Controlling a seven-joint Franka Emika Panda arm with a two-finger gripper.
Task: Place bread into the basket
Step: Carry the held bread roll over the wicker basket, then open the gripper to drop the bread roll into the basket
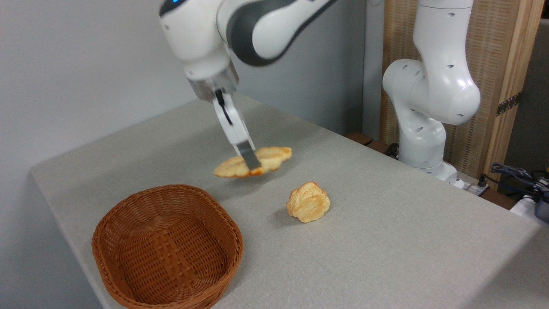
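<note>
A: How is the gripper (pixel 251 162) set?
B: It is closed on the bread (pixel 254 162), gripped near the middle.
A: Where is the bread?
B: It is held clear of the table (pixel 386 240), above and behind the basket (pixel 168 248). A bun (pixel 308 202) lies to the right.

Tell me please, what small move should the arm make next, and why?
Probably carry the bread toward the lower left until it is over the basket. The gripper holds the loaf above the table, and the basket is empty.
</note>
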